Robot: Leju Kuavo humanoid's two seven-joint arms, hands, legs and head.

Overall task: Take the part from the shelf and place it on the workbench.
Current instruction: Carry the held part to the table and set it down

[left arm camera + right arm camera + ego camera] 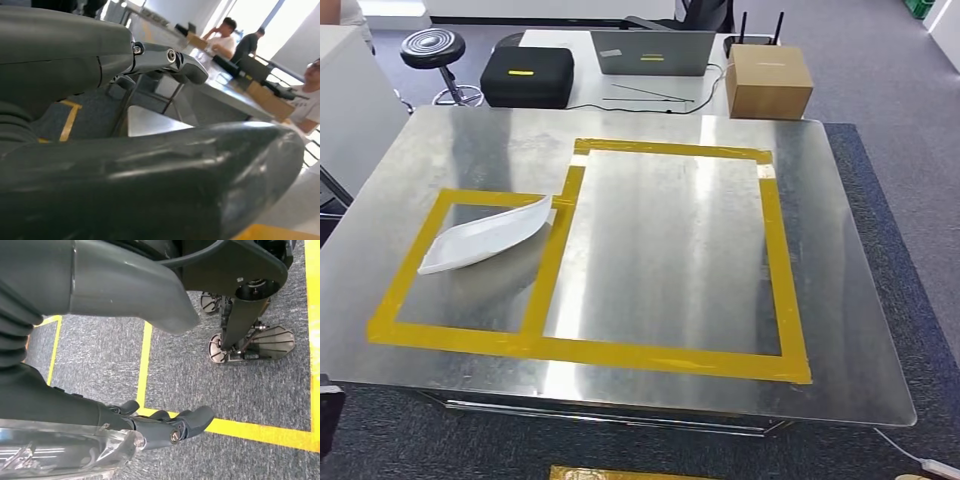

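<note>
The white curved part (487,236) lies on the metal workbench (841,300), inside the smaller yellow-taped rectangle (403,290) at the left. One end of it is raised toward the tape strip that divides the two rectangles. No hand touches it. My left hand (113,165) holds nothing; a wide gap separates its thumb from its fingers (170,60). My right hand (113,290) hangs over the carpet, its fingers (181,425) stretched out and apart from the thumb, with nothing between them.
Behind the workbench stand a laptop (652,52), a black case (527,76) and a cardboard box (767,80), with a round stool (433,47) at the far left. People (222,37) sit at a table beyond. Yellow lines (145,365) mark the grey carpet.
</note>
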